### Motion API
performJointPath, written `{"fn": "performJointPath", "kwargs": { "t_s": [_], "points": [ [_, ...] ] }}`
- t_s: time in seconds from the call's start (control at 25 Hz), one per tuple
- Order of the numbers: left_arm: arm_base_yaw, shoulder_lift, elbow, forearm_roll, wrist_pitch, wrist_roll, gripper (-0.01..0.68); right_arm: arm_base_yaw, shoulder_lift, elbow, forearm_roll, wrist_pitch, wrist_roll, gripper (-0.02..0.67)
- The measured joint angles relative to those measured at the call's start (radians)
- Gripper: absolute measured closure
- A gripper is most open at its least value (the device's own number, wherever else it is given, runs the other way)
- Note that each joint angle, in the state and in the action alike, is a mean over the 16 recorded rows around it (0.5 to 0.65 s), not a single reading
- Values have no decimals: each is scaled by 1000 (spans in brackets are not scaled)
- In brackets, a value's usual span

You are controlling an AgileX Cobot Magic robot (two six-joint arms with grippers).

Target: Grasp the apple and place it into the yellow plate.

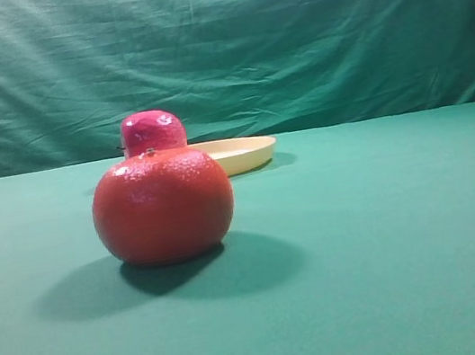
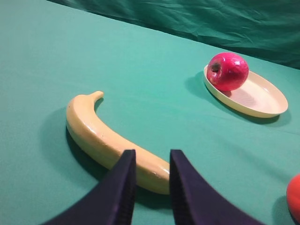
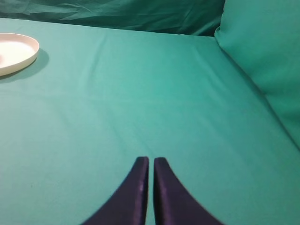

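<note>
Already the apple (image 2: 228,71) sits on the far-left part of the yellow plate (image 2: 262,101), fully inside the rim. The left gripper (image 2: 150,180), slightly spread, hovers above a banana (image 2: 105,140); the right gripper (image 3: 151,180) is pressed nearly together, empty.

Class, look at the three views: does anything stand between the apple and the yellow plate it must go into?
Nothing visible does. In the left wrist view the apple already rests on the far-left part of the yellow plate. The banana lies well apart, just ahead of the left claw.
</note>
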Motion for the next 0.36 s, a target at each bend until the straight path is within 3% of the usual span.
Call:
{"fn": "performJointPath", "kwargs": {
  "t_s": [0.36],
  "points": [
    [0,0,0,0,0,0,516,0,0,0,0,0,0,649]
  ]
}}
